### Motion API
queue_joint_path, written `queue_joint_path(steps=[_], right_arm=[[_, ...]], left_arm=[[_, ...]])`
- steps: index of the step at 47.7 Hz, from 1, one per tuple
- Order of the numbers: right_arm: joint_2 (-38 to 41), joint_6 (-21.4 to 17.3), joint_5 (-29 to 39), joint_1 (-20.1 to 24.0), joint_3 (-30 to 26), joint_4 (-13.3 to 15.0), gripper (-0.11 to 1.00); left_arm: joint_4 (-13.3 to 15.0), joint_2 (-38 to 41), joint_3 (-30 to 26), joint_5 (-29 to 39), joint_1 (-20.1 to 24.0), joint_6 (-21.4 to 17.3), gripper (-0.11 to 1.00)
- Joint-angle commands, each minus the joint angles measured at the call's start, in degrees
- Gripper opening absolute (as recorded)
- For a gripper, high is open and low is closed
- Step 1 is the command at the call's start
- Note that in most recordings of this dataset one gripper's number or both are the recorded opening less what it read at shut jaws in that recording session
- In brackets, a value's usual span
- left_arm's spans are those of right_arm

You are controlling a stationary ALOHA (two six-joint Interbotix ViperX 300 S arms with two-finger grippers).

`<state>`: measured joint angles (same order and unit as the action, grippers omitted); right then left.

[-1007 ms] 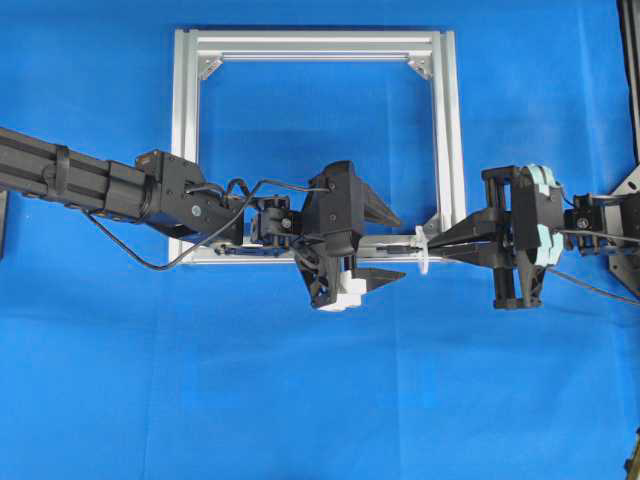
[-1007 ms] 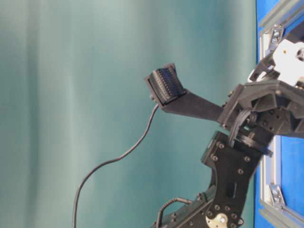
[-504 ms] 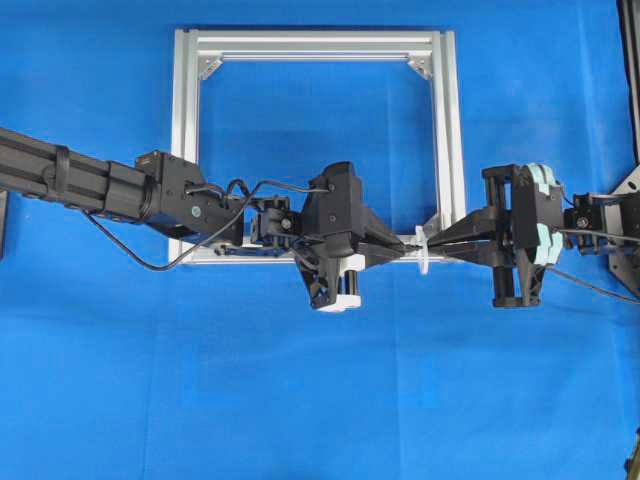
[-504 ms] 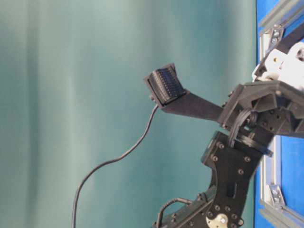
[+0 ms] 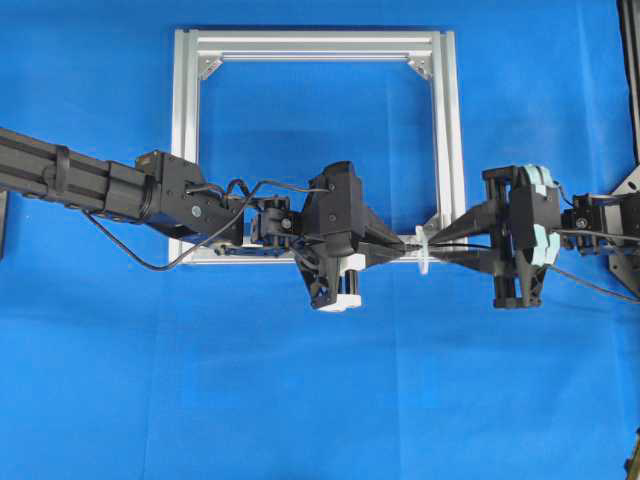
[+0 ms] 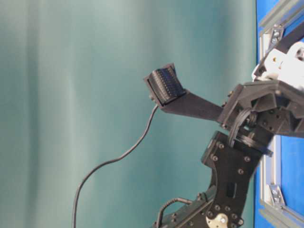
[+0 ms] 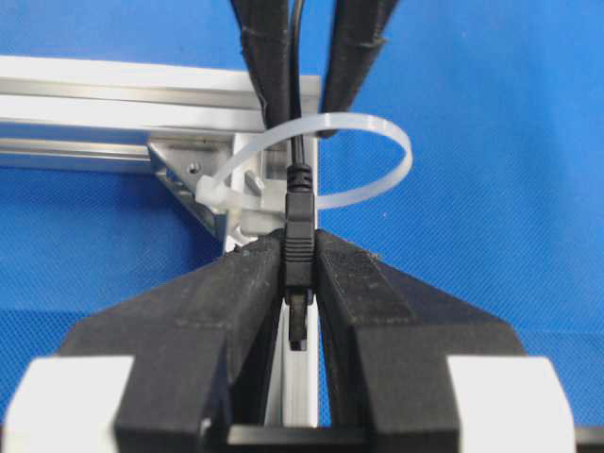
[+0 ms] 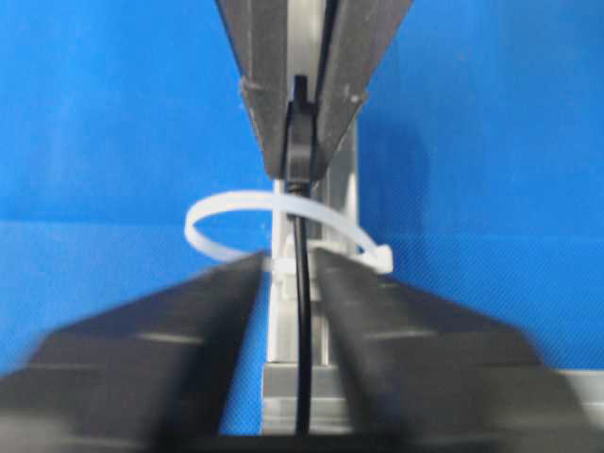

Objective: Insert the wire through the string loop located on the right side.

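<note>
- left gripper (image 7: 300, 274) reaches level from 9 o'clock, clenched on the wire (image 7: 298, 222) plug, short of the string loop (image 7: 373, 165)
- right gripper (image 5: 445, 243) faces it from 3 o'clock, jaws parted, wire running free between them

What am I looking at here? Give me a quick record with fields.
Frame: silver square frame on a blue table
Loop: white loop tied at the frame's corner
Wire: black wire passes through the loop
Left claw: shut on the wire's plug
Right claw: open, fingers either side of the wire
</note>
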<state>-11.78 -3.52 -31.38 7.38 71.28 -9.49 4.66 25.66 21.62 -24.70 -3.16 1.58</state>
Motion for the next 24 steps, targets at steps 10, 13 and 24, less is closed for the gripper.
queue_joint_path(steps=[10,13,24], right_arm=[[-0.4,0.1,0.5,0.1,-0.7,-0.6,0.92],[-0.4,0.1,0.5,0.1,-0.7,-0.6,0.96],[-0.4,0.1,0.5,0.1,-0.6,-0.6,0.96]], left_arm=[[-0.1,-1.5,-0.7,-0.6,-0.1,0.0,0.08],[-0.1,-1.5,-0.7,-0.6,-0.1,0.0,0.08],[-0.2,-4.0,2.0,-0.9,-0.1,-0.2,0.08]])
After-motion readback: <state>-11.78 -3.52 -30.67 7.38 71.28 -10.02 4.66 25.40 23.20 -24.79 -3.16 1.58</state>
